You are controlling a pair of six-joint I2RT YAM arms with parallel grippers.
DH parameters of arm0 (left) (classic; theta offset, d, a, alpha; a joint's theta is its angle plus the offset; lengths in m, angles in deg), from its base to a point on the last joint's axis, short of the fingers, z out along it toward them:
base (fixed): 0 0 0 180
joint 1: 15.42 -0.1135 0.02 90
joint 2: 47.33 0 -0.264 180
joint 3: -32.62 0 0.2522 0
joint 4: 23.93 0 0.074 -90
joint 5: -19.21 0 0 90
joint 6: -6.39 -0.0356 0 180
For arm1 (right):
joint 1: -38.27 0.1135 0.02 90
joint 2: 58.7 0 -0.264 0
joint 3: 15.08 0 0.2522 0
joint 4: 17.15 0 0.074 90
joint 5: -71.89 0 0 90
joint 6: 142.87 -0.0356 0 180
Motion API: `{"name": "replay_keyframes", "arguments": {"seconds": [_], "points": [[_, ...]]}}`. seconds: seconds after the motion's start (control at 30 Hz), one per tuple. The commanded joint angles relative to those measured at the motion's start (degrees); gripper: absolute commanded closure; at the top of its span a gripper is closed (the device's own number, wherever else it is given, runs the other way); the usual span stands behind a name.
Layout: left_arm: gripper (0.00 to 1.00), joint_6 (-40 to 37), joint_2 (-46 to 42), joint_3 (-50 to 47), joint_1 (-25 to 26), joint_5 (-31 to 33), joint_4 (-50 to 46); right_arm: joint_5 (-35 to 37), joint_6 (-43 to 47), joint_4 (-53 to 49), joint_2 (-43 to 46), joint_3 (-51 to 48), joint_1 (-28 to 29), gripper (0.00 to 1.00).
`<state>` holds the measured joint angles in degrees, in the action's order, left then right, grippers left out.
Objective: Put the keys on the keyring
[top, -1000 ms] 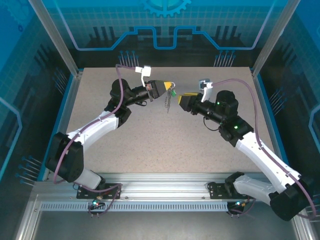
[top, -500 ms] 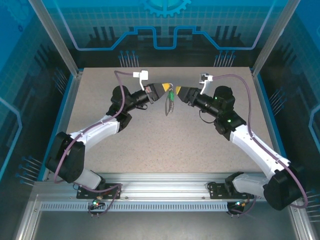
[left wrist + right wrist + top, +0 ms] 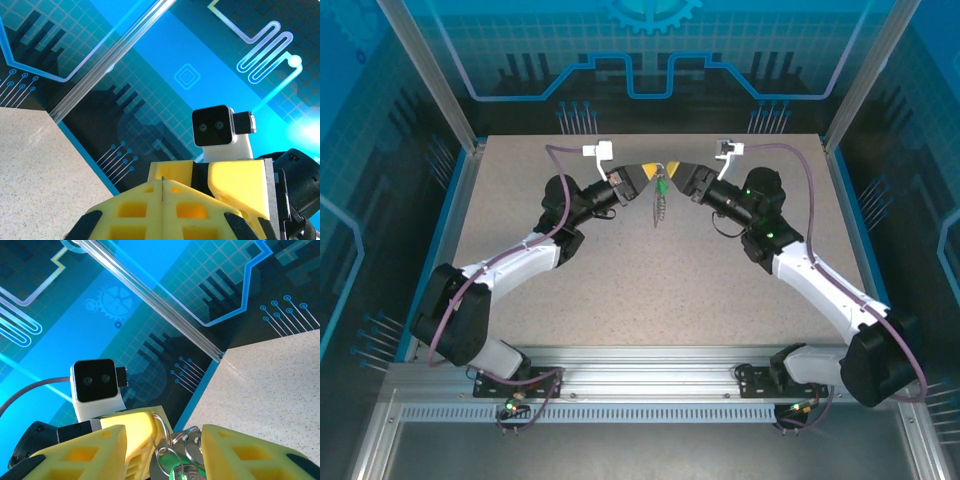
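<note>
1. A speckled beige table (image 3: 620, 290) is enclosed by blue walls (image 3: 650, 60) printed with circuit lines and gears.
2. In the top view both arms are stretched toward the 12 o'clock part of the table, and their yellow tips are brought almost nose to nose.
3. The left gripper (image 3: 648, 174) is seen at 9 o'clock of that meeting point, the right gripper (image 3: 676, 172) at 3 o'clock.
4. The left gripper (image 3: 163, 212) is pressed fully together in its wrist view, and a thin wire (image 3: 163, 184) is pinched upright in the seam between its fingers. The wire belongs to the keyring.
5. The right gripper (image 3: 165, 455) is held at a middling width, with its fingers (image 3: 245, 450) set clearly apart.
6. The key (image 3: 176, 471), with its green head, is found between those fingers at 6 o'clock of the right wrist view, partly cut off by the frame edge.
7. Silvery rings (image 3: 172, 444) are bunched just at 12 o'clock of the key, touching it.
8. The key and rings are not clamped by the right fingers.
9. In the top view the key (image 3: 663, 187) is seen at 7 o'clock of the right tip, held above the table.
10. The keyring chain (image 3: 657, 210) is hung from there toward 6 o'clock, between the two grippers.
</note>
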<state>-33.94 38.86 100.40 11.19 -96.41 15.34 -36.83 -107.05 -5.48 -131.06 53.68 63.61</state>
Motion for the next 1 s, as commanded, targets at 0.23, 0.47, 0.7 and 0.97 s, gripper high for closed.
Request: {"name": "replay_keyframes", "arguments": {"seconds": [0.23, 0.47, 0.7, 0.97], "points": [[1.0, 0.6, -1.4, 0.2, 0.6, 0.7, 3.8, -3.0, -0.9, 4.0, -3.0, 3.6, 0.7, 0.63], [1.0, 0.5, -1.3, 0.5, 0.6, 0.6, 3.6, -4.0, -0.9, 3.9, -3.8, 4.1, 0.9, 0.69], [1.0, 0.4, -1.3, 0.6, 0.7, 0.5, 3.5, -5.2, -0.8, 3.8, -4.5, 4.2, 1.1, 0.72], [1.0, 0.3, -1.5, 0.6, 0.6, 0.5, 3.3, -5.7, -0.8, 3.6, -4.8, 3.7, 1.1, 0.79]]}}
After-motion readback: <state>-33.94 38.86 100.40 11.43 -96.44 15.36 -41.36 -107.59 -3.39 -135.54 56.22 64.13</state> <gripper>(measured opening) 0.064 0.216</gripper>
